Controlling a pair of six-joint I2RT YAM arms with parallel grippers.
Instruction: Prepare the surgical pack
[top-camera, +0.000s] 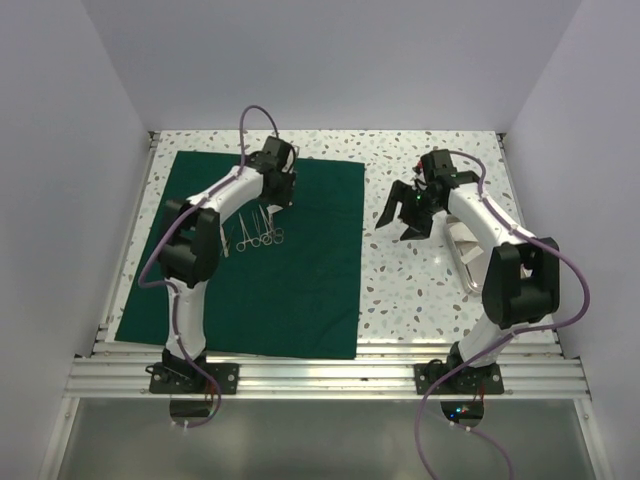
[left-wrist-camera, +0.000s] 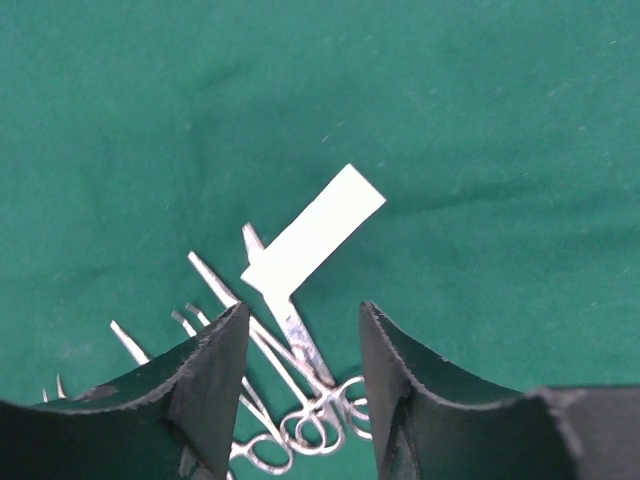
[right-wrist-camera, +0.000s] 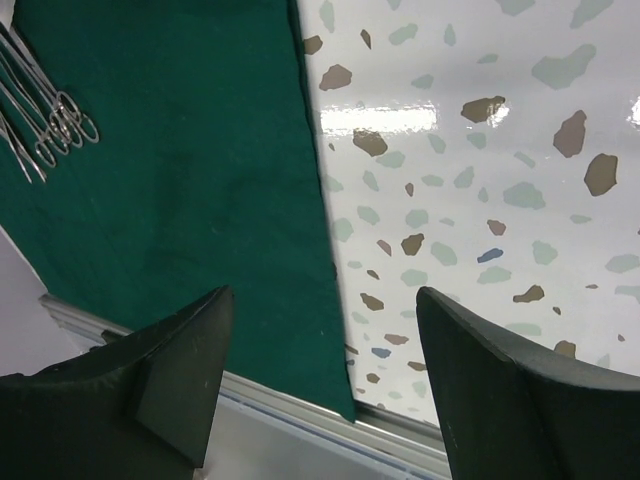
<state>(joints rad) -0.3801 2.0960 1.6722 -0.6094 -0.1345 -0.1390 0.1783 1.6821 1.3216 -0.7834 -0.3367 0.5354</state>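
Note:
The surgical pack cloth (top-camera: 290, 270) is a dark green sheet spread flat on the left half of the table. Several steel scissor-type instruments (top-camera: 258, 233) lie on its far part. My left gripper (top-camera: 276, 198) hovers just beyond them, open and empty. In the left wrist view the instruments (left-wrist-camera: 300, 400) lie between my open fingers (left-wrist-camera: 215, 360), with a white paper strip (left-wrist-camera: 315, 238) resting on their tips, all on the cloth (left-wrist-camera: 480, 130). My right gripper (top-camera: 405, 215) is open and empty above bare table right of the cloth. Its wrist view shows the cloth's right edge (right-wrist-camera: 180, 150) between the fingers (right-wrist-camera: 190, 340).
A shiny steel tray (top-camera: 466, 268) lies on the speckled table (top-camera: 400, 290) under the right arm. White walls enclose the table on three sides. An aluminium rail (top-camera: 330, 375) runs along the near edge. The instruments (right-wrist-camera: 50, 115) show at the right wrist view's upper left.

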